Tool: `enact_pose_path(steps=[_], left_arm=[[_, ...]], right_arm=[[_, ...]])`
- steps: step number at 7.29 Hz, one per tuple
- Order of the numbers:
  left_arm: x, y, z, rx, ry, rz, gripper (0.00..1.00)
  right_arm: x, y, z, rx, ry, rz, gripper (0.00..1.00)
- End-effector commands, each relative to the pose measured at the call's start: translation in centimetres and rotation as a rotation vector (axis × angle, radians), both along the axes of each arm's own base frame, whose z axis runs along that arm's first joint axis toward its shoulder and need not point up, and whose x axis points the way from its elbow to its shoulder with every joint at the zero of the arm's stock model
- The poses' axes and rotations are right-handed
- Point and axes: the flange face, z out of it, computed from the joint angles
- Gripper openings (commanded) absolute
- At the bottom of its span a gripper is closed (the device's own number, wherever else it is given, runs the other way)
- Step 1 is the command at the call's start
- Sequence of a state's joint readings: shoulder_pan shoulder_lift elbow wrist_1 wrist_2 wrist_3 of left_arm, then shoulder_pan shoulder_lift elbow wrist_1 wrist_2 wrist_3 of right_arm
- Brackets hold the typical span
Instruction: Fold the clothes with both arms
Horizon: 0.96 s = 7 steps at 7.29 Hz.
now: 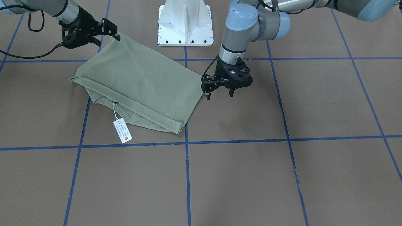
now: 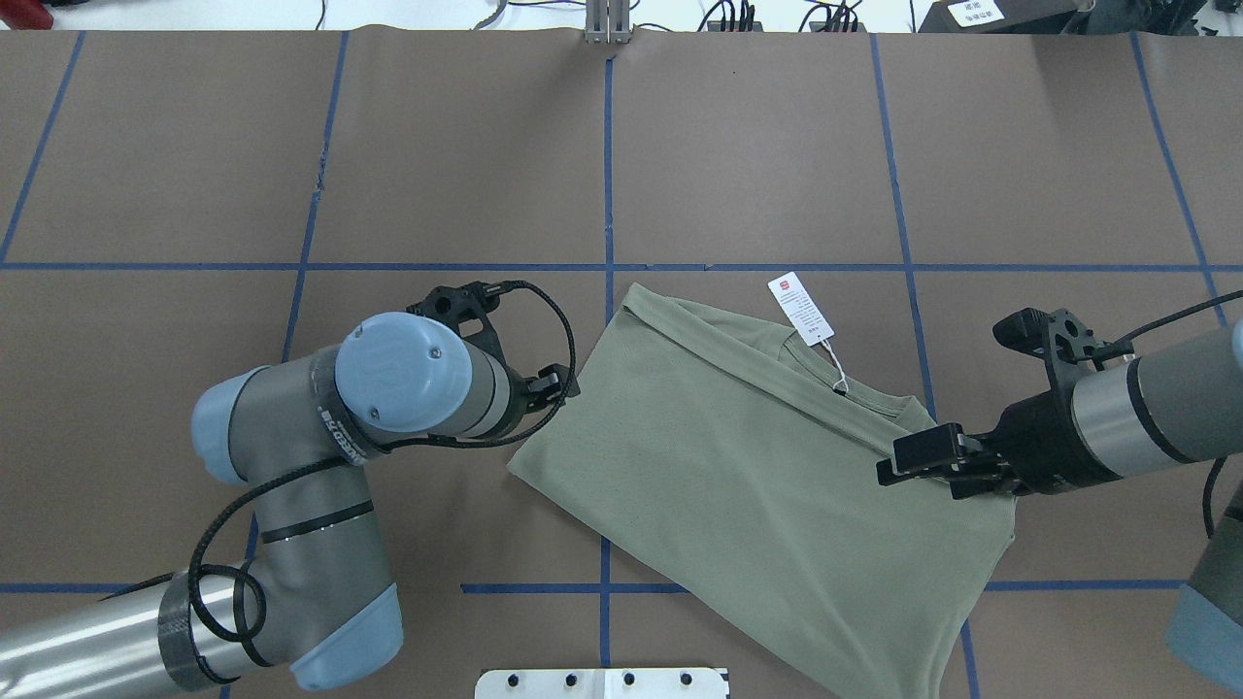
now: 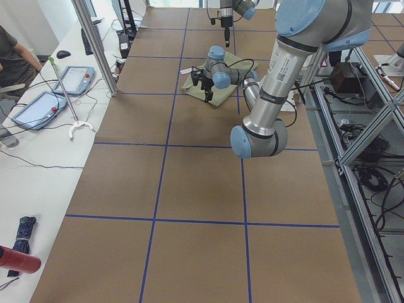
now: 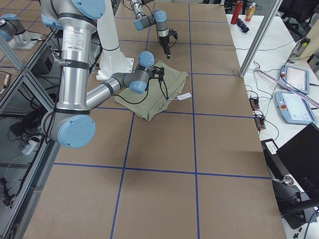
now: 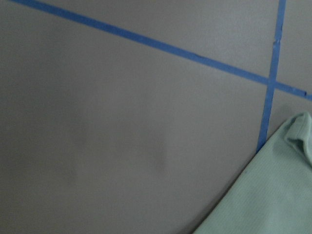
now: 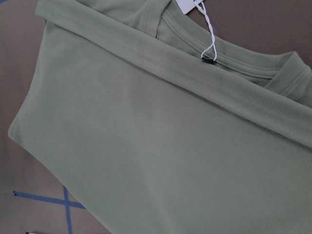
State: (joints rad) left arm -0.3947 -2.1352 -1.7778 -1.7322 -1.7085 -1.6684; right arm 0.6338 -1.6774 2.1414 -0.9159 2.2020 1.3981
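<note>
A sage-green shirt (image 1: 141, 81) is lying folded on the brown table (image 1: 251, 175), near the robot's base and toward its right side, with a white hang tag (image 1: 122, 131) trailing from the neck. The left gripper (image 1: 219, 95) is hanging just beside the shirt's left corner, jaws apart and empty. The right gripper (image 2: 918, 463) is sitting over the neck-side edge; its jaws are open and not pinching cloth. The next fold is likely calling for both grippers pinching matching corners and lifting evenly. Counted: one shirt, one tag, two arms, two grippers.
</note>
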Motion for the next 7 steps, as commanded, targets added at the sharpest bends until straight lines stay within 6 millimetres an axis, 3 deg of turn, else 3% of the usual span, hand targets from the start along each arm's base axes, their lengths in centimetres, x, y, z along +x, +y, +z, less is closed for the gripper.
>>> enact_pose_path(steps=[1,5,6,7], left_arm=[[2.1,2.8,0.9,-0.077,-0.005,-0.004,0.94],[3.6,3.0,1.5,-0.102,-0.018,-0.009,0.77],[3.7,3.0,1.5,-0.111,-0.017,-0.015,0.69],[3.7,3.0,1.6,-0.113,-0.019,-0.019,0.51]], right_arm=[[0.7,-0.9,-0.3,0.005,-0.006,0.026,1.0],[0.7,-1.1,0.1,0.001,0.0,0.028,1.0],[0.6,-1.1,0.0,0.002,-0.001,0.028,1.0],[0.6,-1.1,0.1,0.0,0.001,0.028,1.0]])
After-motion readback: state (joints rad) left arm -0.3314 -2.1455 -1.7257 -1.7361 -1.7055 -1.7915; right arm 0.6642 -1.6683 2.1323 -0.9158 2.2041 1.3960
